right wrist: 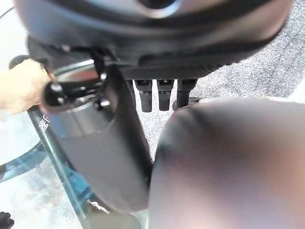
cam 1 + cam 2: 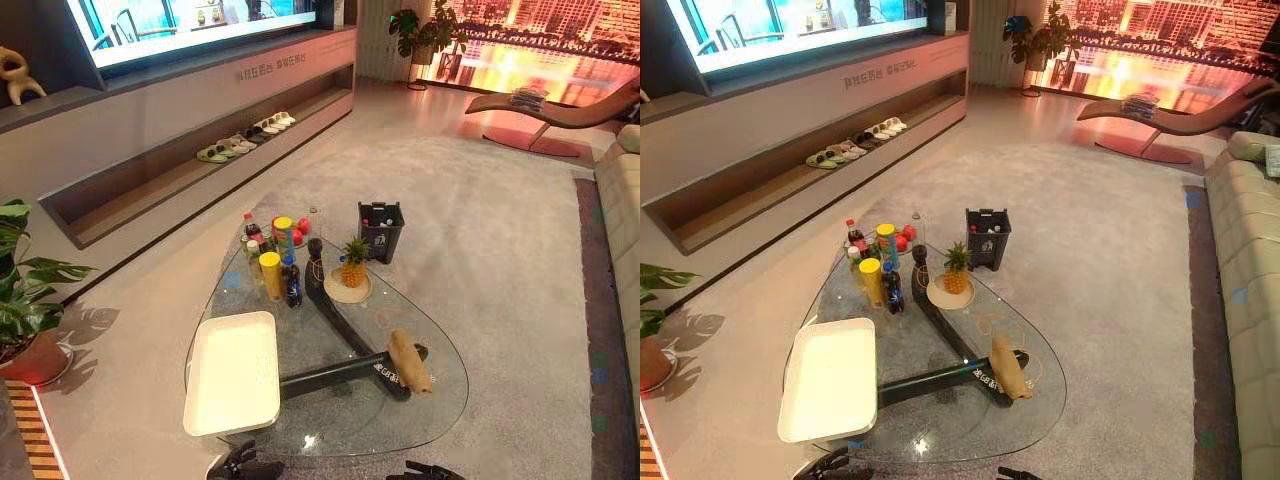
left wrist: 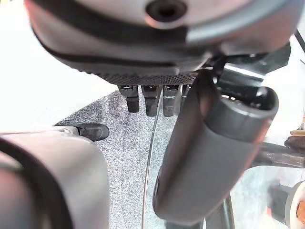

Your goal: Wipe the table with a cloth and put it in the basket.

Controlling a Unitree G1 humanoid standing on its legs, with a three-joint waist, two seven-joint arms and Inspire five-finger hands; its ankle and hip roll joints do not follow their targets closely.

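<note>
A crumpled tan cloth (image 2: 410, 362) is seen on the rounded glass table (image 2: 445, 405) beyond the right hand (image 2: 432, 470), held slack and empty like the left hand (image 2: 240, 466)

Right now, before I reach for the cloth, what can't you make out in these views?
The basket: its inside is too small in the eye views, and the rim hides some of the contents.
The cloth: blurred and cut by the edge in the right wrist view.
The left hand and right hand: cut off by the eye views' bottom edge.
</note>
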